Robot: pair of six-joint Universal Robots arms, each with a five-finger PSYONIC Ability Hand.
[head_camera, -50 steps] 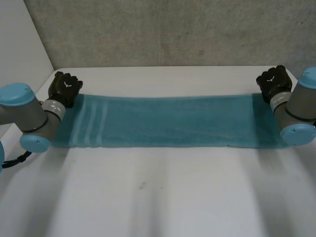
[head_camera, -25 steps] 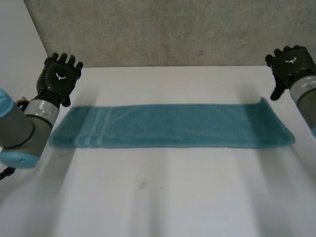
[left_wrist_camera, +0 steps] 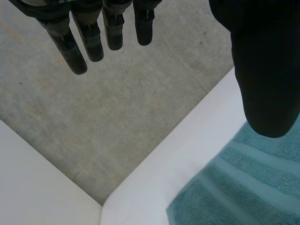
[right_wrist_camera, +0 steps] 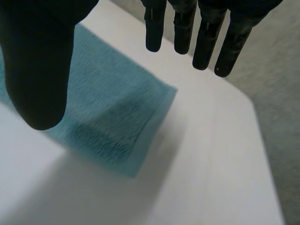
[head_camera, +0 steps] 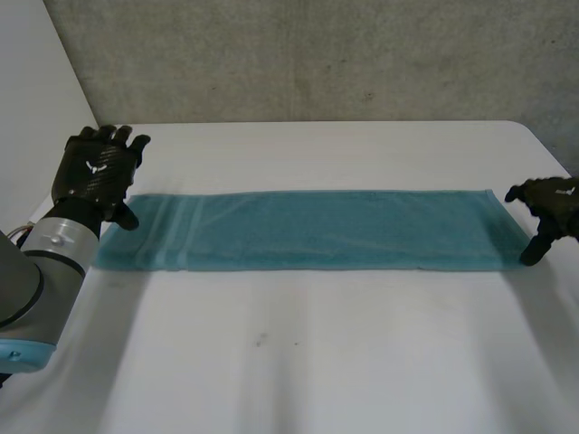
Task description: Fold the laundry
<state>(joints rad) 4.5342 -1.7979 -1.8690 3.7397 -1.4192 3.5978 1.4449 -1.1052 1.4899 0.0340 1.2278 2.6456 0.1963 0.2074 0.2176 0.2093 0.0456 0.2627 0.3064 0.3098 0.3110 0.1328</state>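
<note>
The white table (head_camera: 298,362) takes up most of the head view, and the teal towel (head_camera: 317,229) lies flat across the middle of it as one long band running from 9 o'clock to 3 o'clock. It looks pretty smooth with straight long edges. At the corner under the right hand it seems to be two layers thick, so I'd guess the lengthwise fold is already done and the end-to-end fold is what's left.

The left arm (head_camera: 36,271) comes in at about 8 o'clock. The left hand (head_camera: 95,172) sits at the 9 o'clock end of the towel, over its far corner where the pale stripes (head_camera: 172,231) are. Its fingers (left_wrist_camera: 75,47) are straight and spread, the thumb hangs above the striped end, and it has nothing in its grip. It isn't touching the cloth.

The right hand (head_camera: 552,212) is at 3 o'clock, just beside the short edge. It's loose and open too, holding nothing, with the towel corner lying below its thumb (right_wrist_camera: 40,61).

One hand at each short end makes sense to me: that's where you'd want them to pinch the corners and carry one end over onto the other
</note>
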